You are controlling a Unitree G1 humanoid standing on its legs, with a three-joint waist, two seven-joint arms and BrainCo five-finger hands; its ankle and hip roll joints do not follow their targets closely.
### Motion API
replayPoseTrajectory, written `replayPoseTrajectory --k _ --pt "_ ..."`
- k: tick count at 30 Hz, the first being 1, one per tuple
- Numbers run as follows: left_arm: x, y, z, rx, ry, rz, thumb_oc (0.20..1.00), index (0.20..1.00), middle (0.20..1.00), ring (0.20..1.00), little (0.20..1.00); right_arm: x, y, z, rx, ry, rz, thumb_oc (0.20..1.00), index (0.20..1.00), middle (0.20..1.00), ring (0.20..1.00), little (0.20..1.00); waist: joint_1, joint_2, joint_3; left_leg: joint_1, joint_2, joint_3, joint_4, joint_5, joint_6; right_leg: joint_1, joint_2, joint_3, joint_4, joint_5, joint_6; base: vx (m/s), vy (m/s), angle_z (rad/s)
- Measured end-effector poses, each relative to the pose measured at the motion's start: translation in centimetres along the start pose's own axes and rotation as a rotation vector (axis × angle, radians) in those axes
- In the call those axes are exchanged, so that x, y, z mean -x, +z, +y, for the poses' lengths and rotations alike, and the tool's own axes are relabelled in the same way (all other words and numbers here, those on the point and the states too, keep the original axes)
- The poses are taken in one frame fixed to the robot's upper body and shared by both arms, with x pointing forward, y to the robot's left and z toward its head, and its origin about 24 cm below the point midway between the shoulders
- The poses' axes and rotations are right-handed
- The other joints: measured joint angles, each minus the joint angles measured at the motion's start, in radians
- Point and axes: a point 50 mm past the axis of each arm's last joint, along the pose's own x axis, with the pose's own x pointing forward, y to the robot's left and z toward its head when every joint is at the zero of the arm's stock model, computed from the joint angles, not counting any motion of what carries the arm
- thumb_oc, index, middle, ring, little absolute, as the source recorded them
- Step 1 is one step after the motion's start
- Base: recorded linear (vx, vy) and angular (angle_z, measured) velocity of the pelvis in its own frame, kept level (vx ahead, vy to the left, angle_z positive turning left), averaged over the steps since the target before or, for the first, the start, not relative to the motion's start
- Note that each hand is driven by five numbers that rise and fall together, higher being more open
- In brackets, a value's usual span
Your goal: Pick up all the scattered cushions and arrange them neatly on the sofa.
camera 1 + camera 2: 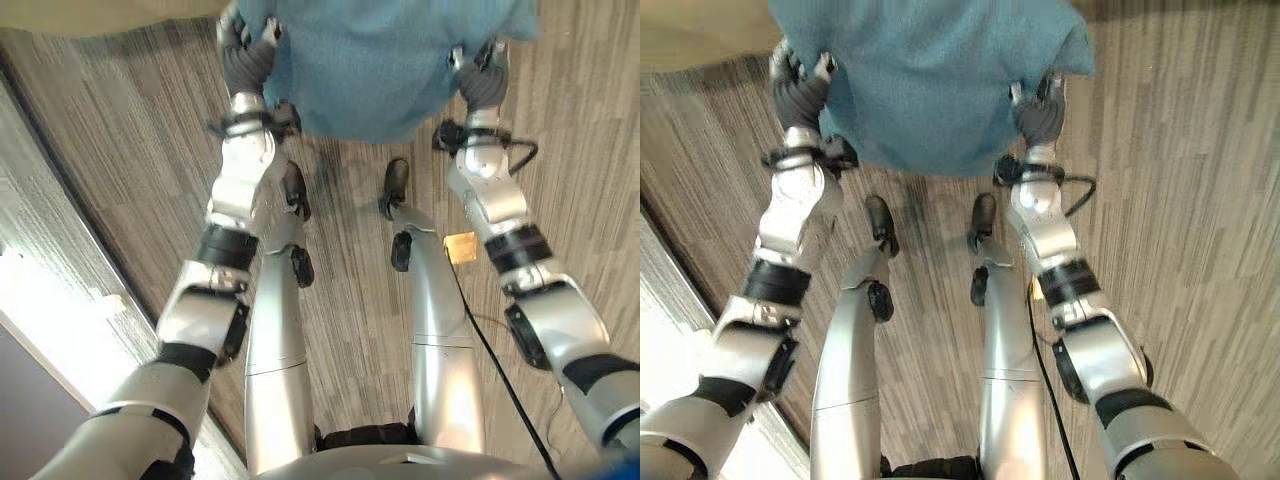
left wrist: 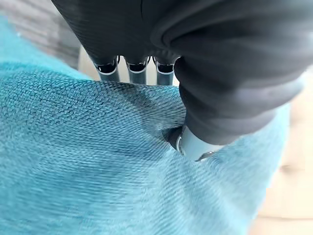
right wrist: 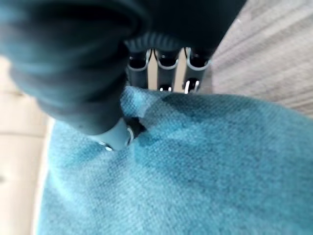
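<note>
A: Currently, what is the status of the cushion (image 1: 385,60)?

B: It is off the wood floor (image 1: 1200,200), held between both hands. The left hand (image 1: 245,55) pinches its left edge, thumb pressed into the fabric; the right hand (image 1: 483,75) pinches its right edge likewise.

A: And its location?

B: Just beside a beige surface (image 1: 110,15), probably the sofa.

A: Progress?

B: Pickup done; placing not yet done. Other cushions: cannot tell.

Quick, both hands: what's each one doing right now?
Left hand: shut on the teal cushion, thumb pressed into the fabric.
Right hand: shut on the same cushion's other side.
</note>
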Motion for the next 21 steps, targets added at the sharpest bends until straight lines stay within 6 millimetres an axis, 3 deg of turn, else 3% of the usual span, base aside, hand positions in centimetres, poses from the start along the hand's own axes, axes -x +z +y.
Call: replayPoseTrajectory --k 2,4,5,8,9,10,11,13,15,17,19,21 --pt "1.6 -0.5 0.6 -0.019 -0.013 -0.001 0.200 0.200 0.200 0.200 0.200 2.4 -1.7 -0.4 -0.014 0.019 0.041 0.200 0.200 0.200 0.200 0.200 0.006 -0.007 -0.048 0.095 0.004 -0.013 -0.077 0.014 -0.022 0.088 0.013 -0.019 -0.053 -0.009 -0.003 0.01 -0.140 0.06" --pt "2.4 -0.1 0.4 -0.006 -0.043 -0.021 0.200 0.200 0.200 0.200 0.200 3.8 -2.1 -1.4 -0.018 0.022 0.058 0.200 0.200 0.200 0.200 0.200 0.024 -0.012 -0.040 0.201 0.012 -0.019 -0.160 0.037 -0.034 0.180 0.017 -0.038 -0.086 -0.010 -0.007 0.10 -0.129 0.10" --pt "4.1 -1.5 1.1 -0.015 -0.044 0.032 0.200 0.200 0.200 0.200 0.200 5.8 -3.5 -1.9 -0.015 0.034 0.111 0.200 0.200 0.200 0.200 0.200 0.037 -0.013 -0.048 0.320 0.017 -0.025 -0.220 0.060 -0.040 0.293 0.027 -0.054 -0.127 -0.008 -0.018 0.11 -0.094 0.05" --pt "6.1 -3.5 1.4 -0.003 -0.037 0.117 0.200 0.200 0.200 0.200 0.200 7.3 -4.8 -2.8 -0.007 0.027 0.166 0.200 0.200 0.200 0.200 0.200 0.053 -0.008 -0.121 0.412 0.023 -0.024 -0.269 0.062 -0.043 0.384 0.036 -0.075 -0.160 -0.019 -0.015 0.17 -0.085 0.07" --pt "6.7 -3.9 1.7 -0.003 -0.041 0.136 0.200 0.200 0.200 0.200 0.200 7.8 -5.3 -3.5 -0.001 0.015 0.190 0.200 0.200 0.200 0.200 0.200 0.056 -0.007 -0.119 0.468 0.021 -0.025 -0.286 0.063 -0.044 0.441 0.032 -0.086 -0.170 -0.024 -0.016 0.21 -0.039 0.16" --pt "7.8 -4.8 1.9 -0.001 -0.041 0.182 0.200 0.200 0.200 0.200 0.200 9.1 -6.1 -4.0 -0.003 0.006 0.232 0.200 0.200 0.200 0.200 0.200 0.071 -0.006 -0.120 0.539 0.022 -0.026 -0.318 0.070 -0.048 0.511 0.035 -0.088 -0.205 -0.022 -0.016 0.19 -0.035 0.20" --pt "10.1 -6.4 2.9 -0.012 -0.037 0.267 0.200 0.200 0.200 0.200 0.200 11.6 -7.6 -4.6 -0.010 0.003 0.315 0.200 0.200 0.200 0.200 0.200 0.081 0.002 -0.132 0.657 0.025 -0.023 -0.361 0.060 -0.048 0.639 0.037 -0.105 -0.249 -0.033 -0.005 0.28 -0.045 0.16" --pt "12.9 -7.9 4.0 -0.027 -0.018 0.364 0.200 0.200 0.200 0.200 0.200 14.5 -9.0 -5.3 -0.021 -0.006 0.409 0.200 0.200 0.200 0.200 0.200 0.089 0.013 -0.206 0.723 0.028 -0.025 -0.393 0.044 -0.052 0.708 0.043 -0.108 -0.287 -0.049 0.013 0.17 -0.020 0.12" --pt "13.9 -8.4 4.1 -0.023 -0.026 0.400 0.200 0.200 0.200 0.200 0.200 15.5 -9.6 -5.8 -0.032 -0.020 0.445 0.200 0.200 0.200 0.200 0.200 0.100 0.028 -0.269 0.748 0.022 -0.023 -0.424 0.047 -0.044 0.733 0.048 -0.106 -0.317 -0.043 0.015 0.18 -0.028 0.03" --pt "14.2 -8.6 4.0 -0.006 -0.029 0.412 0.200 0.200 0.200 0.200 0.200 15.9 -10.1 -6.7 -0.021 -0.022 0.482 0.200 0.200 0.200 0.200 0.200 0.099 0.044 -0.284 0.817 0.022 -0.025 -0.461 0.063 -0.043 0.813 0.054 -0.113 -0.361 -0.024 0.017 0.12 -0.054 0.07" --pt "14.3 -8.8 3.9 0.001 -0.044 0.420 0.200 0.200 0.200 0.200 0.200 16.2 -10.6 -7.0 -0.011 -0.016 0.508 0.200 0.200 0.200 0.200 0.200 0.098 0.043 -0.342 0.819 0.018 -0.026 -0.461 0.063 -0.042 0.820 0.054 -0.116 -0.373 -0.025 0.019 0.16 -0.083 0.08" --pt "14.2 -8.9 3.7 0.006 -0.057 0.424 0.200 0.200 0.200 0.200 0.200 16.1 -10.6 -7.6 -0.004 -0.028 0.507 0.200 0.200 0.200 0.200 0.200 0.095 0.044 -0.348 0.842 0.023 -0.030 -0.458 0.065 -0.044 0.862 0.063 -0.119 -0.395 -0.021 0.019 0.12 -0.068 0.08"
